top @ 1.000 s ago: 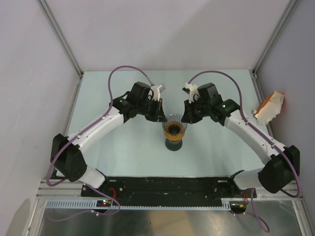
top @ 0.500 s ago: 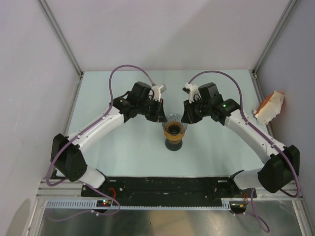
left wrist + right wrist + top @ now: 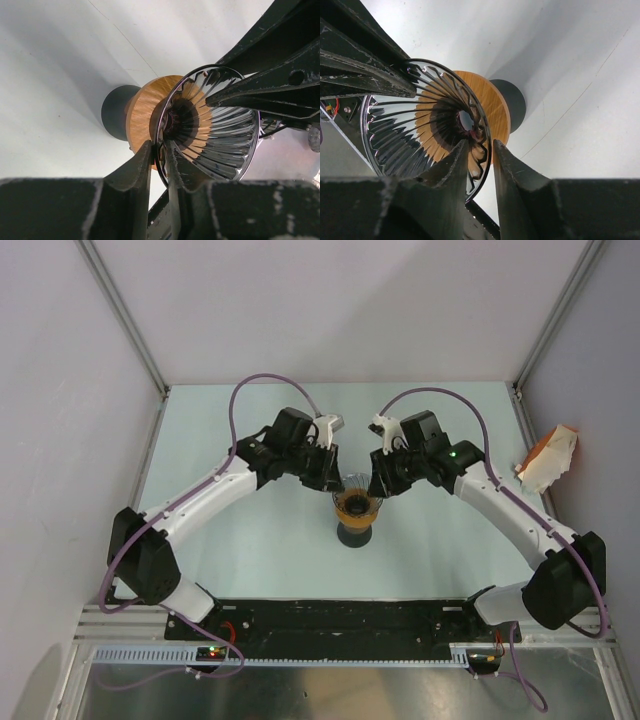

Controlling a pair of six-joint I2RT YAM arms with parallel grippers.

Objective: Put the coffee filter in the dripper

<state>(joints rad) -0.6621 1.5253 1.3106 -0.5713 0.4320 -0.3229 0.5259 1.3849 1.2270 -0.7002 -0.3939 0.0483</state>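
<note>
Dripper [image 3: 220, 140]: upright at the middle of the surface [image 3: 250, 530], between the two arms, its ribbed clear cone open to the top.
Stand: the dripper sits on an orange ring [image 3: 142, 107], which rests on a dark round base [image 3: 115, 117].
Left gripper [image 3: 159, 145]: at the far left side of the dripper, one finger outside the rim and one inside.
Left fingers: parted a little, with the thin rim running between them. The wrist view does not show whether either pad touches the rim.
Right gripper [image 3: 480, 142]: at the far right side of the dripper, likewise astride the rim.
Right fingers: slightly spread, with light showing in the gap beside the rim, so they are not pressed together.
Arms: both reach in from the near corners and bend inward, so the two grippers face each other across the dripper.
White and orange thing [image 3: 548, 458]: against the right wall, well apart from the dripper. It is too small to tell what it is.
</note>
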